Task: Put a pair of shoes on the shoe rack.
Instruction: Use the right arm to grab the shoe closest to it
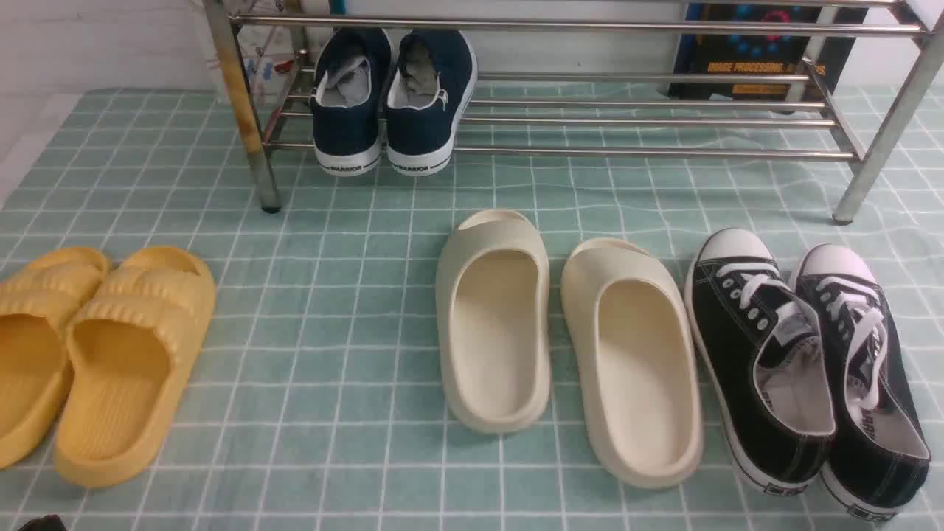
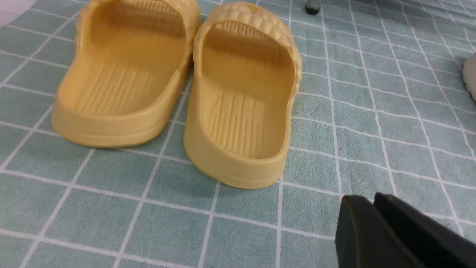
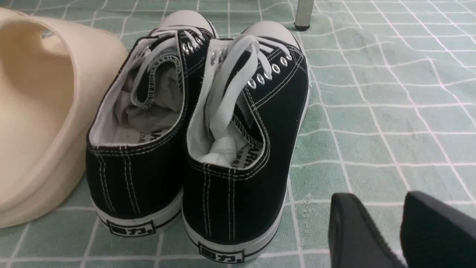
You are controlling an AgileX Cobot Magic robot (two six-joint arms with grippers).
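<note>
Two black sneakers, with white laces and toe caps and stuffed with paper, sit paired on the checked cloth in front of the shoe rack. Heels face the right gripper, its jaws parted and empty just beside the outer heel. Left gripper is clenched on nothing. Only the front view shows the rack's shelves.

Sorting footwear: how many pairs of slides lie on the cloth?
2. Yellow slides at the left edge; cream slides in the middle, beside the black sneakers. None look hidden.
</note>
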